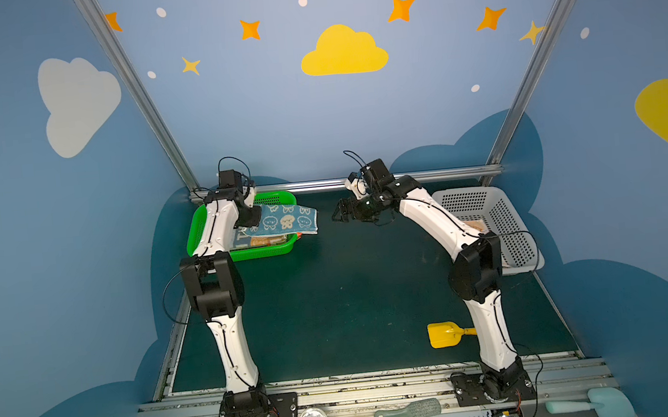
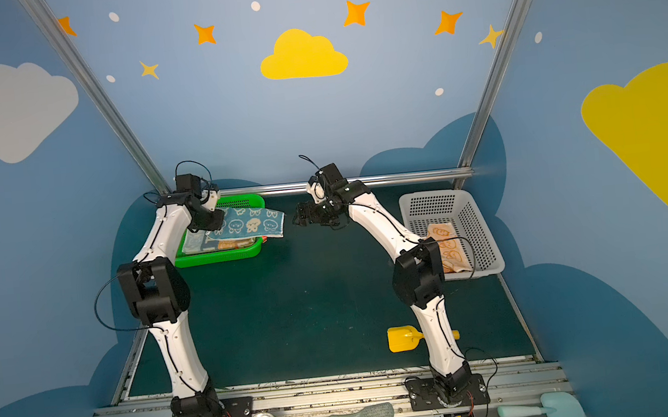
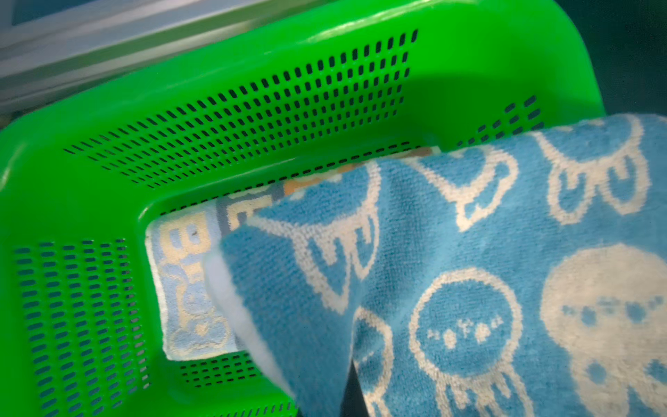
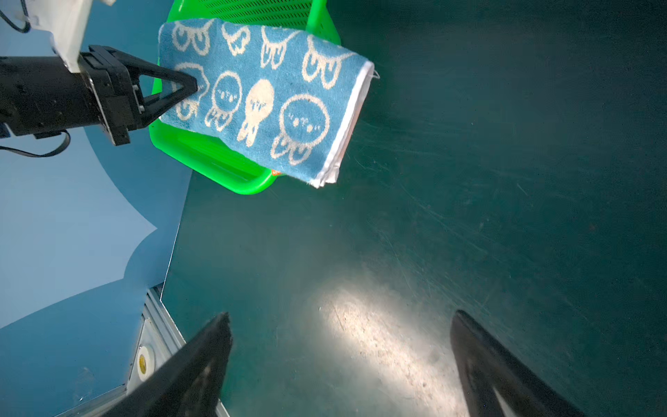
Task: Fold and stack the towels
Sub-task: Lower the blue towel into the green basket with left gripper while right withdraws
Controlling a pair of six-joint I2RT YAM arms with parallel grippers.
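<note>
Left gripper [image 4: 193, 85] has its jaws pinched tight on one edge of the blue terry towel printed with cream rabbits [image 1: 287, 220]. It holds the towel aloft over the green perforated plastic basket [image 1: 200, 224], with half of it jutting past the rim above the dark green counter [image 1: 333, 301]. The towel looks doubled over, white hems layered at the free end. Folded, I'd say, and bound for the stack: a pale lettered towel [image 3: 187, 289] lies in the basket beneath. Right gripper [image 1: 341, 213] hovers just beside, jaws spread wide, empty. Next call: lower it square onto the pile, then let go.
</note>
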